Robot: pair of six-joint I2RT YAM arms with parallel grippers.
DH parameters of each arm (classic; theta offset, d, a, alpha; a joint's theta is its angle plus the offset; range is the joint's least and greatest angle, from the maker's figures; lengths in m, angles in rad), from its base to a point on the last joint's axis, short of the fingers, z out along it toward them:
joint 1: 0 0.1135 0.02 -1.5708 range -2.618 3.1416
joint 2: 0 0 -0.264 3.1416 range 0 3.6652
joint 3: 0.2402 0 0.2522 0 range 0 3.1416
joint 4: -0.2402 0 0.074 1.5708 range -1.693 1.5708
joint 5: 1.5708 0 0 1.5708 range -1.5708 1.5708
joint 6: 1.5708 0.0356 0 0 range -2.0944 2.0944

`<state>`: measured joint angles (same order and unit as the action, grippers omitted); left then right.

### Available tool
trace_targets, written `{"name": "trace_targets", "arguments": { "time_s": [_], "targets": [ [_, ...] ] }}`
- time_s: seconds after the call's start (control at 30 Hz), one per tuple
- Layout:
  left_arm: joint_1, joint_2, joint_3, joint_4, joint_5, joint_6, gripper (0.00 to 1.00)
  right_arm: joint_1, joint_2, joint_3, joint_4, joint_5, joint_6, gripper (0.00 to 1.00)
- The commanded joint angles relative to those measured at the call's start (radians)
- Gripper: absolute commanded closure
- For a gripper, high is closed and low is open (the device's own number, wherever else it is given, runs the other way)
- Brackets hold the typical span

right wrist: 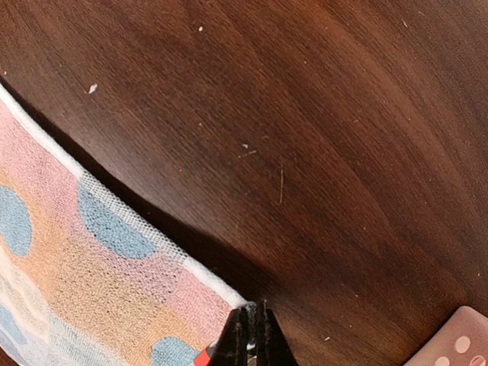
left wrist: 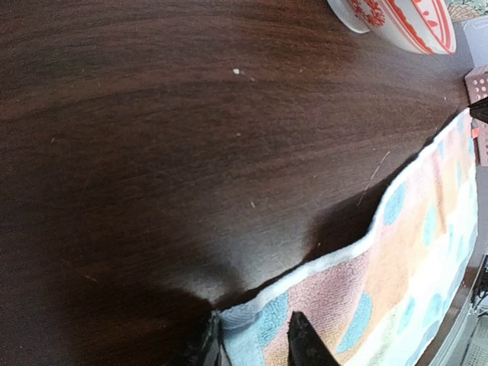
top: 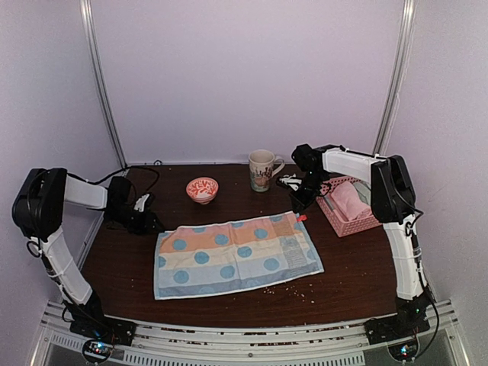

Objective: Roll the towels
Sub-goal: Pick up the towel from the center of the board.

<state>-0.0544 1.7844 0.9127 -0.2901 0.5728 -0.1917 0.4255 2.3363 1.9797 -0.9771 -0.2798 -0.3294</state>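
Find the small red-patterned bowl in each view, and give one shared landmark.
Top external: bowl at centre back, left of the mug.
Left wrist: top right corner, cut by the edge.
Right wrist: not in view.
Shared landmark: the dotted towel, seen in all three.

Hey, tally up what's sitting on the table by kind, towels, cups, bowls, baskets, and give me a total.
Towels: 2 that show clearly, the dotted towel spread flat and the pink towel in the basket; more may be hidden there
Mug: 1
Bowl: 1
Basket: 1
Total: 5
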Motion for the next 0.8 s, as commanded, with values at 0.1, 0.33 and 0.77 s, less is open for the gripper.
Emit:
{"name": "trace_targets", "arguments": {
  "time_s": [0.1, 0.33, 0.77],
  "targets": [
    [-0.094, -0.003, 0.017, -0.12, -0.313, 0.019, 0.6, -0.004, 0.008, 0.03, -0.013, -0.001, 0.001, 0.97],
    [-0.169, -0.003, 0.038, -0.161, -0.556, -0.047, 0.68, -0.004, 0.013, 0.033, -0.011, -0.008, 0.003, 0.97],
    [-0.209, -0.008, 0.043, -0.212, -0.633, -0.089, 0.68, -0.004, 0.016, 0.036, -0.009, -0.009, 0.006, 0.96]
  ]
}}
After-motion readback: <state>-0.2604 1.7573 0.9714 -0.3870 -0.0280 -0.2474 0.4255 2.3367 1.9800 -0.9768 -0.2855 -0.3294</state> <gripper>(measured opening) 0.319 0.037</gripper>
